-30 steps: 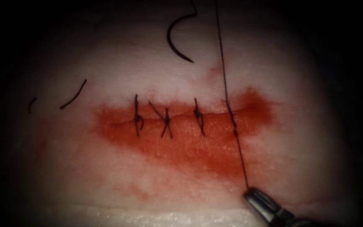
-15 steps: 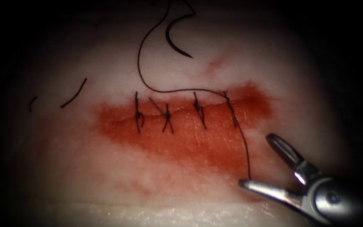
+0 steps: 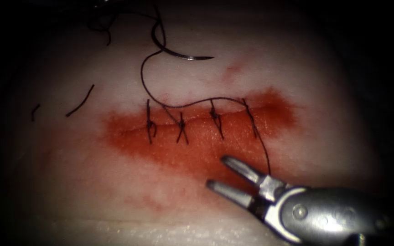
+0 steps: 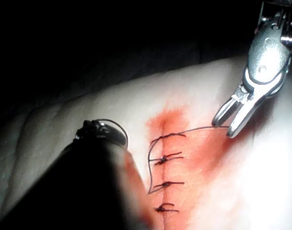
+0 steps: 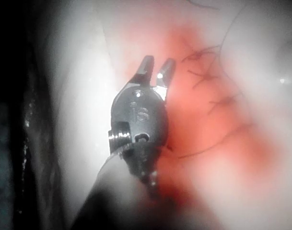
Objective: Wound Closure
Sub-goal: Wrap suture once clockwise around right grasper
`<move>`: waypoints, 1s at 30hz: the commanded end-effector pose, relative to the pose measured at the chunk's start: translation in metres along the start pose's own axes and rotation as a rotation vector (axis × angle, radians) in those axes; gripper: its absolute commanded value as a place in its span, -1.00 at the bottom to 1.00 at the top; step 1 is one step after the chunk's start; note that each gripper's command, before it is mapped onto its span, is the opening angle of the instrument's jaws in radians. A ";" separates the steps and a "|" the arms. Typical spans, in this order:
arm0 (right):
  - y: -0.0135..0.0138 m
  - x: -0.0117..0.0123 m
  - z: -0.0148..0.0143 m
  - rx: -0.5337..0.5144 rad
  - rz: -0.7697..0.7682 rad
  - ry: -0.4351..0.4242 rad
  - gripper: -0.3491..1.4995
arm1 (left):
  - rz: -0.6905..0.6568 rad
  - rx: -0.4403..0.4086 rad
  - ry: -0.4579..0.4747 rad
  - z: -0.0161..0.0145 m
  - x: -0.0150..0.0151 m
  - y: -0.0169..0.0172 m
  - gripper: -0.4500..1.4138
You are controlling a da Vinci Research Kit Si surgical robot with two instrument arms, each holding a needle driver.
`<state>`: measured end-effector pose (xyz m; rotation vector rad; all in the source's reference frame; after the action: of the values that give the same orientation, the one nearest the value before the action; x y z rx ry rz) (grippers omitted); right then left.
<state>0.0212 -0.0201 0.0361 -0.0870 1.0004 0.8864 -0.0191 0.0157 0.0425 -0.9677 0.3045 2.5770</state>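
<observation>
Cut ends of thread (image 3: pixel 79 101) lie on the tissue (image 3: pixel 69 182) at far left. Right of them, the curved needle (image 3: pixel 178 52) rests flat on the far side of the cut (image 3: pixel 197 125), out of the tissue, held by neither tool. Thread (image 3: pixel 144 77) trails from it across four stitches (image 3: pixel 181 130) in the red fluid (image 3: pixel 197 159). On the near right, the right tool (image 3: pixel 222 172) hangs with jaws spread wide, empty. The left tool (image 4: pixel 100 132) appears as a dark tip; whether its jaws are open cannot be told.
</observation>
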 end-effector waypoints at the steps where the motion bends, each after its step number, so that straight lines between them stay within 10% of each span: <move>1: -0.0019 0.0003 0.0020 0.012 0.004 0.004 -1.00 | 0.001 0.006 -0.006 0.0005 0.0003 0.0003 -1.00; 12: -0.0041 0.0042 0.0096 0.006 0.056 0.086 -1.00 | 0.007 0.011 -0.038 -0.0020 -0.0002 0.0056 -1.00; 30: -0.0006 0.0062 0.0117 -0.084 0.084 0.160 -1.00 | 0.011 0.000 -0.050 -0.0070 -0.0005 0.0090 -1.00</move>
<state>0.0305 -0.0113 0.0373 -0.1918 1.1204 1.0119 -0.0178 0.0049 0.0376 -0.9011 0.2947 2.6070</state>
